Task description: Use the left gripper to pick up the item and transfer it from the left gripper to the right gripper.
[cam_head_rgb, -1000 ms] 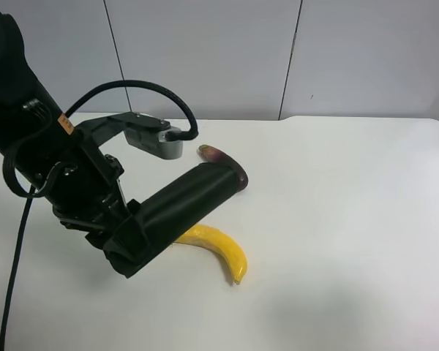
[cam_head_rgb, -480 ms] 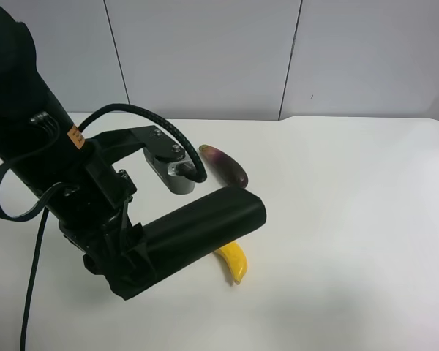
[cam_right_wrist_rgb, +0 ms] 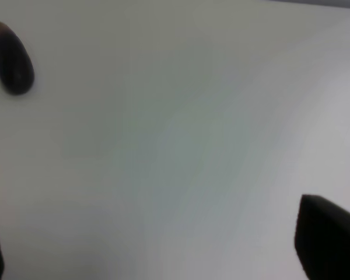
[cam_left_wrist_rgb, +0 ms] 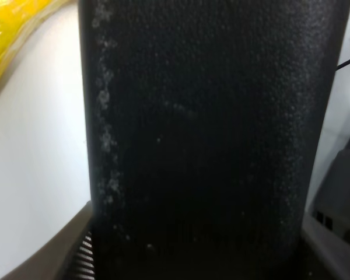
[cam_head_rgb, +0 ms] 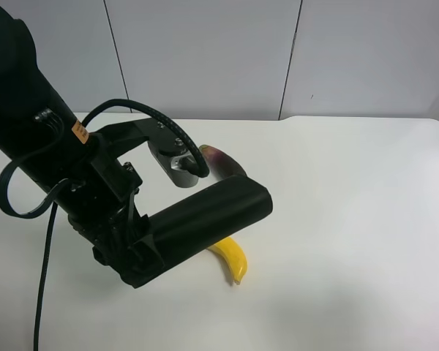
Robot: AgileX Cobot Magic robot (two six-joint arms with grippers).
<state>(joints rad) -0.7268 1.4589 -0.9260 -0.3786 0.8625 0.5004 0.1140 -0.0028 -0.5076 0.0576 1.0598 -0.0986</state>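
Dark green case [cam_head_rgb: 208, 218] is up off the white table [cam_head_rgb: 351, 219], one end pinched in the left gripper [cam_head_rgb: 139, 252], which sits closest to the high camera. From there the case slants up toward that view's right, ending in its free end. In the left wrist view the case [cam_left_wrist_rgb: 204, 140] fills nearly the whole picture (looks almost black and grainy that close), with grey finger parts hugging it on both sides.

Just past the case, the banana [cam_head_rgb: 233, 257] lies on the table, mostly covered in the high view so only its tip end pokes out. A bit of its yellow also shows in a corner of the left wrist view [cam_left_wrist_rgb: 11, 35].

Further back is the silver-grey block [cam_head_rgb: 174, 164] on the arm with the black cable [cam_head_rgb: 143, 108] looping over it. Right behind that is the dark purple eggplant [cam_head_rgb: 223, 162], lying on the table.

The right gripper [cam_right_wrist_rgb: 160, 256] only shows in its own wrist view: fingers [cam_right_wrist_rgb: 326, 248] spread wide, nothing between them, with bare table below and the eggplant [cam_right_wrist_rgb: 11, 58] well off to one side.
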